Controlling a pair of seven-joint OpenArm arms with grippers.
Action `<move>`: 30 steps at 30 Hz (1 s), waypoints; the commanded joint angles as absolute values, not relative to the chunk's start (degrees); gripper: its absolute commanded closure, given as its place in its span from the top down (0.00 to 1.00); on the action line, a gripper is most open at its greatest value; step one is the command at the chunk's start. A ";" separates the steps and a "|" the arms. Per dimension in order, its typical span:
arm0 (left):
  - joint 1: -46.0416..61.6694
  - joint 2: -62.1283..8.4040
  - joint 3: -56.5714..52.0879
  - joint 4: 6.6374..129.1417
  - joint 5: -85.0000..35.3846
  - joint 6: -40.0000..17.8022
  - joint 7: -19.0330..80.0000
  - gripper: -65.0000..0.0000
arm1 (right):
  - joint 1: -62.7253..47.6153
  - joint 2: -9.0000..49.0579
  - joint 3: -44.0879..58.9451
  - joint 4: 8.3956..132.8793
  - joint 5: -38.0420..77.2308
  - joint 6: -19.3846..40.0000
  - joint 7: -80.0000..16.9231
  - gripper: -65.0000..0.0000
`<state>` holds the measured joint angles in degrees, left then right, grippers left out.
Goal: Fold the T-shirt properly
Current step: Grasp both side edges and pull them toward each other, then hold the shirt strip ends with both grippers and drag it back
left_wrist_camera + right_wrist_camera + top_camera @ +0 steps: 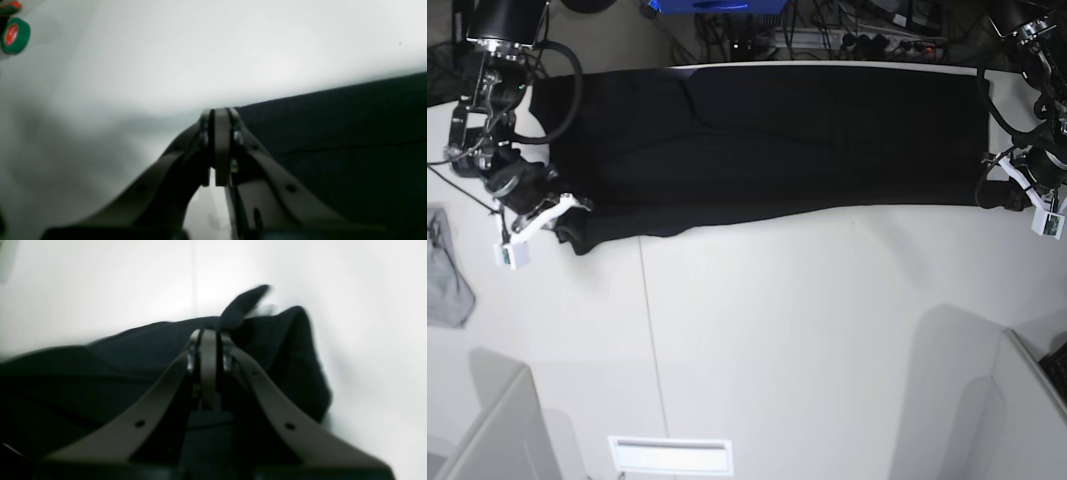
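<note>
Bench [777, 330], white and flat, lies bare in front; farther back the large black cloth T-shirt [767, 145] stretches across it, its near edge raised. Right claw [208, 340] is clamped on a bunched corner of cloth. Left claw [220, 115] is closed at the opposite edge; grip unclear.

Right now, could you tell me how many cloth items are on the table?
2. The black T-shirt is stretched along the far edge between both arms. A small grey cloth lies at the base view's left edge. Anything under the T-shirt would be hidden.
</note>
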<state>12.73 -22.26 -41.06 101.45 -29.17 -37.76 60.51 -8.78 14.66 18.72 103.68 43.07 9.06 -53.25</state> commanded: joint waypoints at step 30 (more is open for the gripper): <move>18.77 -23.60 -44.35 105.63 -29.14 -37.41 59.47 0.00 | -19.65 10.15 34.42 114.07 56.22 9.19 -64.40 0.00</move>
<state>18.98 -22.41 -43.83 104.77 -28.99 -37.56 60.47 -19.90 9.34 33.95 112.92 55.55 9.04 -65.60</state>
